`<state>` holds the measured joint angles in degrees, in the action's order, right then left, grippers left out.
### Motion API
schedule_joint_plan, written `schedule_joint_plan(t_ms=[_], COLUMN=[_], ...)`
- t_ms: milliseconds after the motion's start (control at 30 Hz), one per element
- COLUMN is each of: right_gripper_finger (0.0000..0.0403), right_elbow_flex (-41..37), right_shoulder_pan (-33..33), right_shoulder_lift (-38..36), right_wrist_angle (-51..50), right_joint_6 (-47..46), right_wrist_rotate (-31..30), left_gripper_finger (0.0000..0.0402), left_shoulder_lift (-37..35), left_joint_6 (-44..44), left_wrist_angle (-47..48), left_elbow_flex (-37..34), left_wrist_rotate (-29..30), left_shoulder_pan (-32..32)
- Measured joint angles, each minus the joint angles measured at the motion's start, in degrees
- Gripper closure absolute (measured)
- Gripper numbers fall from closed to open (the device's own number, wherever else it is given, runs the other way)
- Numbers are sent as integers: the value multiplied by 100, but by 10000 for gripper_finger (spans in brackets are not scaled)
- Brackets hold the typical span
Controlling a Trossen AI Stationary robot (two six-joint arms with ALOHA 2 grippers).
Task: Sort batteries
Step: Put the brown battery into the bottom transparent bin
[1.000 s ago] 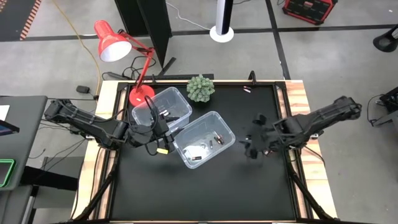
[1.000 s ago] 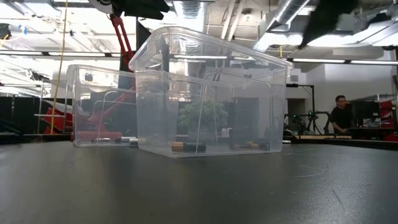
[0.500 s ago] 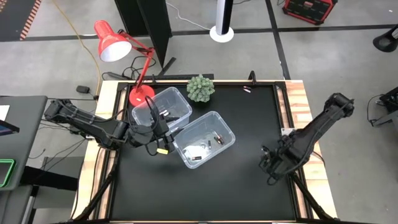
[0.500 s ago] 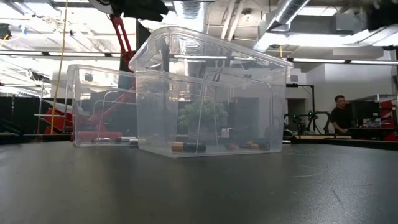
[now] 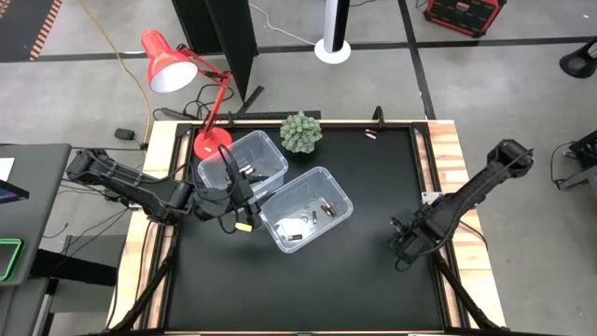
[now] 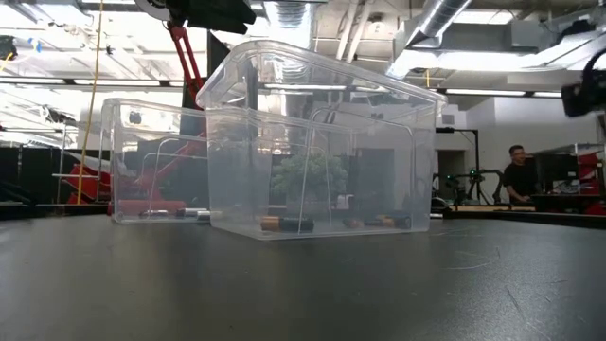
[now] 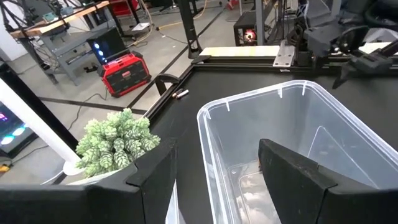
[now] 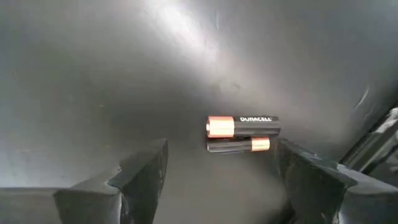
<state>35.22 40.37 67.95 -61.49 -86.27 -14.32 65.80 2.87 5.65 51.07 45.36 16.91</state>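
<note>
Right pincer (image 5: 403,250) — low, open — above batteries (image 8: 242,133)

blk/copper batteries (image 8: 243,127), clear bins (image 5: 305,209), red lamp (image 5: 168,62), blk table (image 5: 373,168)

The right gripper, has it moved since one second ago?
Yes. The right gripper has moved away from the nearer clear bin, toward the table's front right edge.

Batteries (image 5: 308,220) in the bins (high view): mere specks.
</note>
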Motion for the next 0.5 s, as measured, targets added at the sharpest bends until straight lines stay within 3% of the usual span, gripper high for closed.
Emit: schedule_joint_plan(t_ms=[500], right_gripper_finger=[85], right_elbow_flex=[-101], right_shoulder_pan=[-1126], right_shoulder_lift=[-9], right_wrist_angle=[186], right_joint_6=[641], right_wrist_rotate=[279], left_gripper_finger=[182], left_shoulder_lift=[0], left_joint_6=[29], left_wrist_angle=[2], left_elbow_flex=[0], left_wrist_rotate=[0], left_shoulder_pan=[0])
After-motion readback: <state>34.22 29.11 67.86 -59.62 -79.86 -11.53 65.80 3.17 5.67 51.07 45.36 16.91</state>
